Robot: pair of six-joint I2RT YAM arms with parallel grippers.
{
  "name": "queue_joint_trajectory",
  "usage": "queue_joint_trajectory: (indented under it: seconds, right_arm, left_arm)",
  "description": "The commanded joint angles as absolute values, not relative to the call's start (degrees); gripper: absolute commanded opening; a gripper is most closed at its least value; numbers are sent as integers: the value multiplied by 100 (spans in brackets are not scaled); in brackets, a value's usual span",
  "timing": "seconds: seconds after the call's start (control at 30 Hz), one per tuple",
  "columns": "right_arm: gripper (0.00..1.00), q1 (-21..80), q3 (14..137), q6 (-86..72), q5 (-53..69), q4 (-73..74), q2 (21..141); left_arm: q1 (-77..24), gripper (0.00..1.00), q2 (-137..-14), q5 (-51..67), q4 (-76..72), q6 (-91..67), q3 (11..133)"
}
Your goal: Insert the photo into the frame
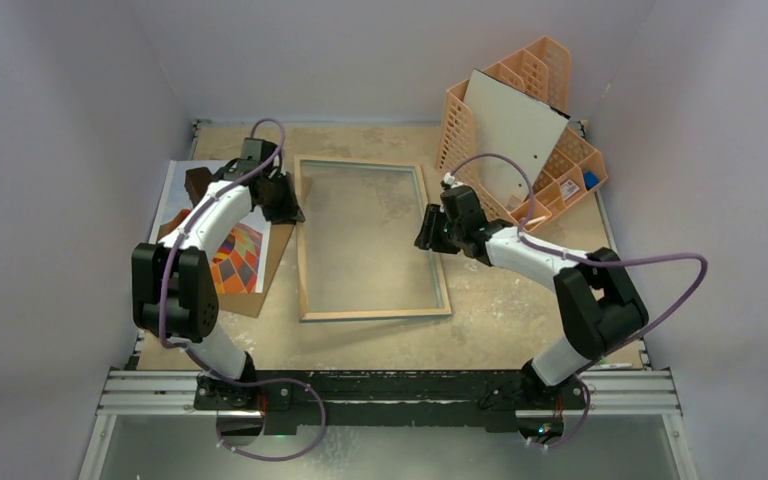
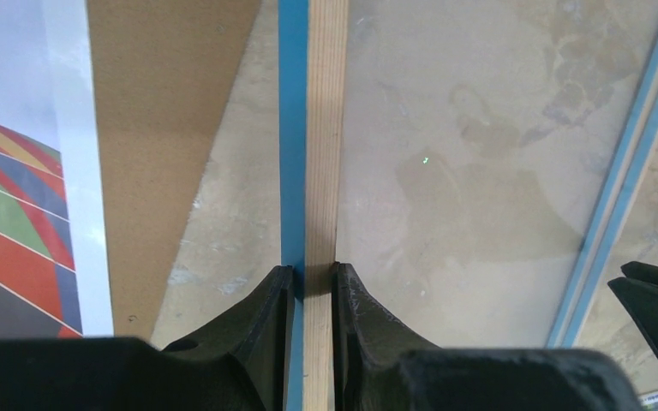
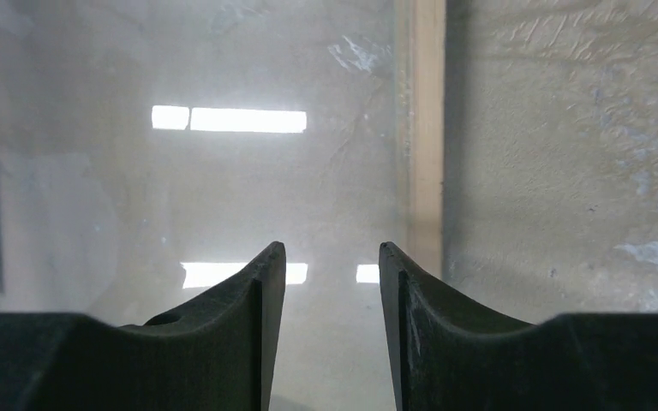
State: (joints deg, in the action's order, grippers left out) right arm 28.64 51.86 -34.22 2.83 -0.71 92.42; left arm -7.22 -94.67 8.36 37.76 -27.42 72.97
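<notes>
The frame is held up over the middle of the table, light wood rim up, with the glass pane in it. My left gripper is at its left rail near the far corner. In the left wrist view, that gripper is shut on the rail, one finger on the blue side and one on the wood. My right gripper is at the right rail. In its own view, it stands open over the glass, the wooden rail just right of it. The photo lies left of the frame, partly under my left arm.
A brown backing board lies under the photo, its corner close to the frame's left rail. An orange lattice organiser stands at the back right with a grey-white board leaning in it. Walls close in the table on three sides.
</notes>
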Motion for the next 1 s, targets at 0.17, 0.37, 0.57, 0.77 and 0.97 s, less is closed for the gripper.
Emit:
queue_joint_trajectory:
  seconds: [0.17,0.37,0.57,0.77,0.97]
  right_arm:
    - [51,3166,5633,-3400,656,-425,8929]
    - [51,3419,5897,-3448,1454,-746,9553]
    - [51,3916,6665,-3506,1650,-890,10400]
    - [49,4231,7602,-3629,1741,-931,11254]
    - [49,4430,8146,-3623,1777,-946,11680]
  left_arm:
    - [-871,0,-9112,1075,3586,-2935,7571]
    - [-870,0,-9119,87,3836,-2971,7599]
    - [-853,0,-9115,-744,4146,-2856,7633]
    - [-754,0,-8996,-1150,4299,-2792,7607]
    - [-539,0,-8937,-1032,4264,-2649,7591]
